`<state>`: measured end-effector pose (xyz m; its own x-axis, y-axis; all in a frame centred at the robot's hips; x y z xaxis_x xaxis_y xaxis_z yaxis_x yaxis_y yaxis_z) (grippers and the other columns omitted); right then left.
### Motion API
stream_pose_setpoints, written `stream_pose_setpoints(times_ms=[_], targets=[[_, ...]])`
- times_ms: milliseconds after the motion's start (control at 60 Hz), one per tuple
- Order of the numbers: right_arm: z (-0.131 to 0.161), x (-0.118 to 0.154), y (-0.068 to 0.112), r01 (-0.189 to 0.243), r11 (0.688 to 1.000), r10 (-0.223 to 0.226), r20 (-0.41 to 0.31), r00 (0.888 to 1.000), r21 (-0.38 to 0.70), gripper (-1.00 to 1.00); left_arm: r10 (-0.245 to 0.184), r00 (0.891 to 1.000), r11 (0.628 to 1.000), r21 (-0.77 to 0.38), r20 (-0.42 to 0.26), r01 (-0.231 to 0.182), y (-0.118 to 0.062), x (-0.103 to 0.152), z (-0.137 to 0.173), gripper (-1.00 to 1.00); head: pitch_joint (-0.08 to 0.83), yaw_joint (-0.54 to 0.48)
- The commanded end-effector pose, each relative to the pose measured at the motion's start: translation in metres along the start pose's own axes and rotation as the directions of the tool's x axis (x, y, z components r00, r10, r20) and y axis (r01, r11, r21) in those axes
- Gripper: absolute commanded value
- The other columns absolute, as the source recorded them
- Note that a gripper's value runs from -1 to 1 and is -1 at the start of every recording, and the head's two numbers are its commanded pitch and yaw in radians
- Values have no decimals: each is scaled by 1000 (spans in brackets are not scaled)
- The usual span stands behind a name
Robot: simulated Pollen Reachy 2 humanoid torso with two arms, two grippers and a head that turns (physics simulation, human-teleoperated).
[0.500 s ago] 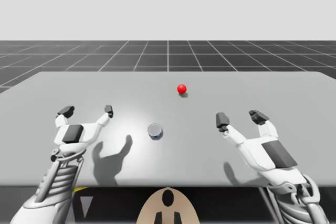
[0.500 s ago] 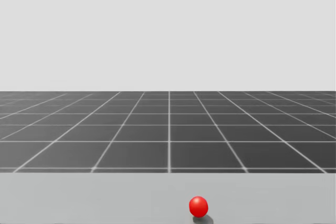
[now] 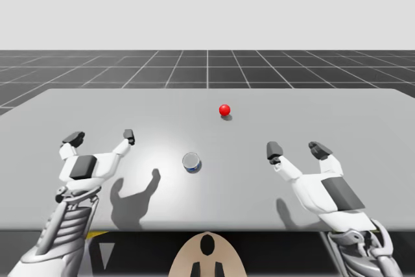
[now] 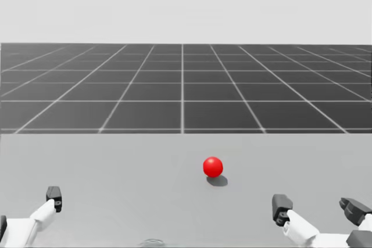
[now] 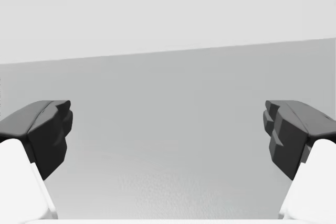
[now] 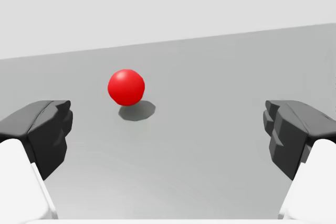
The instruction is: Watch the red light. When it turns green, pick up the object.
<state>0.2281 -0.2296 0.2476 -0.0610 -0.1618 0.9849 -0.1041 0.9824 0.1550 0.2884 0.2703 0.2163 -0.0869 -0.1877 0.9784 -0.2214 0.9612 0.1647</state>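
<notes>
My head has tilted down; the glossy round light (image 4: 213, 166) glows red.

On the table (image 3: 363, 115), the can (image 3: 191, 161) stands between my left gripper (image 3: 101, 137) and right gripper (image 3: 296, 150); the light (image 3: 224, 109) sits behind it, slightly right.

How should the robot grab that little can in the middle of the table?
The can stands upright on the table with free space around it, so probably pinch its curved side wall, one finger each side, coming from the near edge.
</notes>
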Motion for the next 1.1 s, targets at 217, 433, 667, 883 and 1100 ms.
stream_pose_setpoints(times_ms=[217,433,667,883,1100], targets=[[0,-5,4,28,999,-28,1,1000,-17,-1000,2,999,1000,-3,40,-2,1,2,1,-1000,368,-42],[0,-4,4,21,1000,-21,15,1000,-13,-1000,-1,999,1000,-6,43,2,0,2,1,-1000,401,-83],[0,-5,5,23,1000,-22,19,1000,-6,-1000,-3,999,1000,-6,42,4,0,3,2,-1000,412,-99],[1,-5,6,22,1000,-21,20,1000,-5,-1000,-2,999,1000,-7,43,2,-1,3,2,-1000,413,-97],[1,-5,6,22,1000,-22,19,1000,-4,-1000,-3,999,1000,-13,41,4,-1,3,3,-1000,413,-95]])
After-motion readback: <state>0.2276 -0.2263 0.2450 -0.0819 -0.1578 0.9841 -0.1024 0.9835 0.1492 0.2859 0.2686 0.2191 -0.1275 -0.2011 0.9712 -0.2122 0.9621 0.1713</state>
